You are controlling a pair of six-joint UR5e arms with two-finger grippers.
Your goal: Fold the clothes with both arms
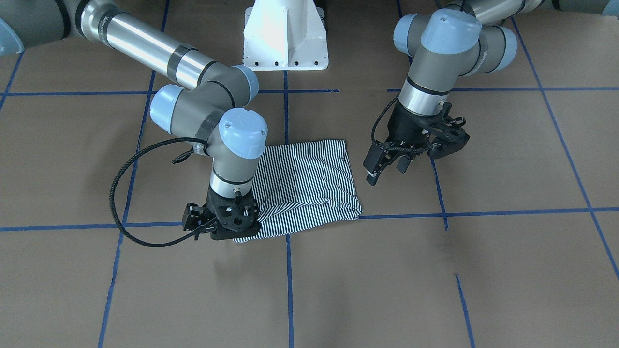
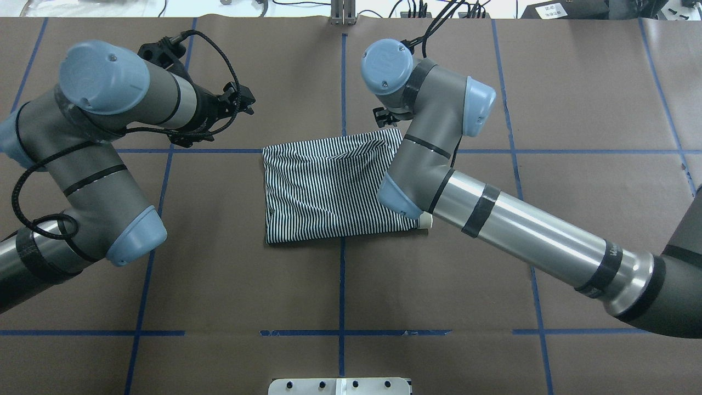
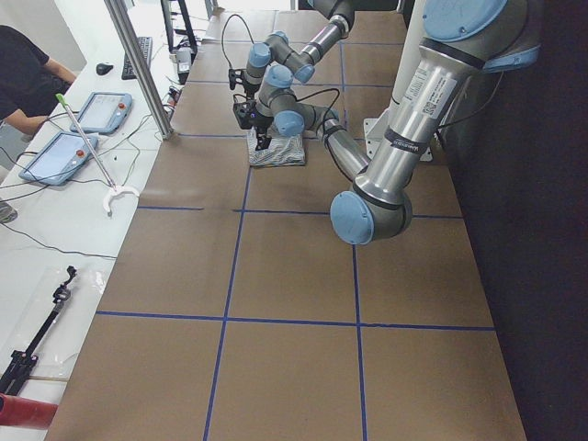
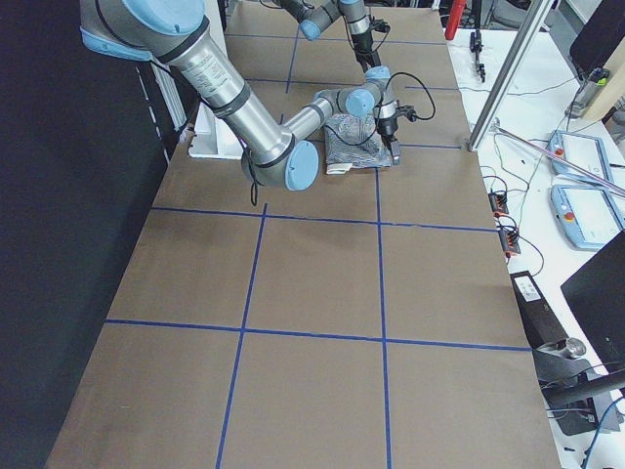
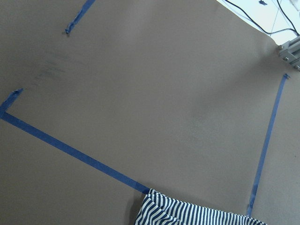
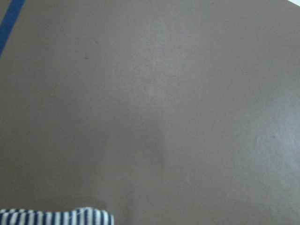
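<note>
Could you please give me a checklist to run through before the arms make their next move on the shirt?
1. Fold: the navy-and-white striped polo shirt lies as a compact rectangle on the table: ok.
2. The left black two-finger gripper is open, off the shirt and beside its edge: ok.
3. The right black two-finger gripper is down at a shirt corner; hold on the fabric: cannot tell.
4. The grippers are at opposite sides of the shirt, well apart: ok.
5. Neatness: a cream bit pokes out at one corner: not ok.
</note>
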